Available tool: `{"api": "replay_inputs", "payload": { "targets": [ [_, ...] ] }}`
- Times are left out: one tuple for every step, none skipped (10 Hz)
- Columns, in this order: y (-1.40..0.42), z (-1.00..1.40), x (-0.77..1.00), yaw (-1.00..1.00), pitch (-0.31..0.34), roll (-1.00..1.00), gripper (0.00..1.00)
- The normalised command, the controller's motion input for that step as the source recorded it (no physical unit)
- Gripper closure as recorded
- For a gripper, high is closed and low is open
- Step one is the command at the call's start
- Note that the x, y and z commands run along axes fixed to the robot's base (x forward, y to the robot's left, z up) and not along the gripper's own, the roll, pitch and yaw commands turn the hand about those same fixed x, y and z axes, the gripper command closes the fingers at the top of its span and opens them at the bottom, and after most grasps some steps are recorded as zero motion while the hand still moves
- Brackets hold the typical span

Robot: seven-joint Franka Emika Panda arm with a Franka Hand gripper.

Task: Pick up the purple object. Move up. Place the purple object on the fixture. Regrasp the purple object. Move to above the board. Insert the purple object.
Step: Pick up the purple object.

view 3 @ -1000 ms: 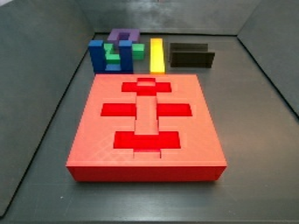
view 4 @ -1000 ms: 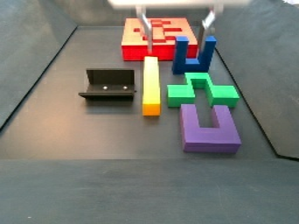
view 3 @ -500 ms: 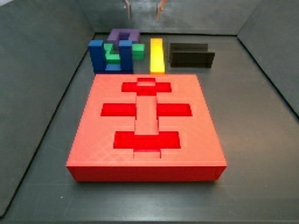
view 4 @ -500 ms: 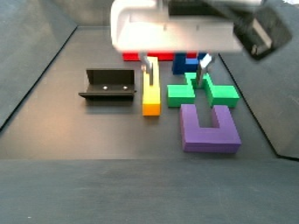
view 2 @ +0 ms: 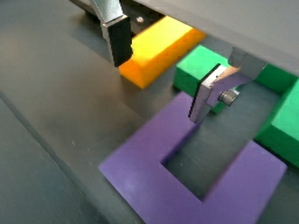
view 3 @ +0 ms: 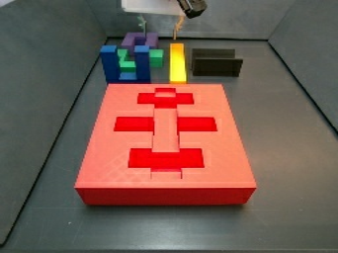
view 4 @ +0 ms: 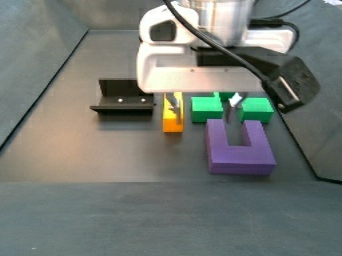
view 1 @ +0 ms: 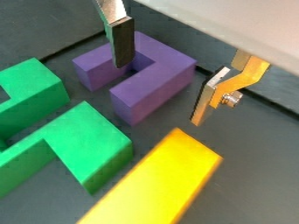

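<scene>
Wrist views show the gripper [view 1: 170, 66] with its jaws spread wide and nothing pinched between them, hanging low over the purple object [view 1: 138, 73], which lies flat on the dark floor. One finger [view 1: 119, 39] is seen over the slot between the two prongs, while the other finger [view 1: 219, 94] stands outside the block's outer wall, so one prong appears to be straddled. In a side view the purple object [view 4: 242, 148] is found nearest the camera, just beside the green block [view 4: 230, 105] and near the yellow bar [view 4: 173, 116], with the fixture [view 4: 123, 98] well apart on the far side of that bar. In another side view the board [view 3: 165, 143] is seen filling the foreground, away from the pieces. The purple object is judged rigid, light and smooth-faced, probably of printed plastic, so no give is to be expected and slipping is the main worry. Hold is best taken squarely across one prong's flat parallel faces, near its middle, so that tilting is avoided when it is lifted.
</scene>
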Motion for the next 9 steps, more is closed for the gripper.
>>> {"api": "replay_inputs", "payload": {
  "targets": [
    [0.21, -0.13, -0.34, 0.0, 0.0, -0.01, 0.0],
    [0.18, -0.13, -0.31, 0.0, 0.0, -0.03, 0.0],
    [0.0, -0.2, 0.0, 0.0, -0.011, -0.07, 0.0],
    [0.0, -0.21, 0.14, 0.0, -0.011, -0.07, 0.0],
    [0.0, -0.21, 0.14, 0.0, -0.013, -0.08, 0.0],
    [0.0, -0.27, 0.0, 0.0, -0.004, -0.03, 0.0],
    [0.05, -0.23, -0.11, 0.0, 0.0, 0.0, 0.0],
    [0.0, -0.15, -0.15, 0.0, 0.0, 0.0, 0.0],
    [0.0, -0.01, -0.21, 0.03, 0.0, 0.0, 0.0]
  ]
}}
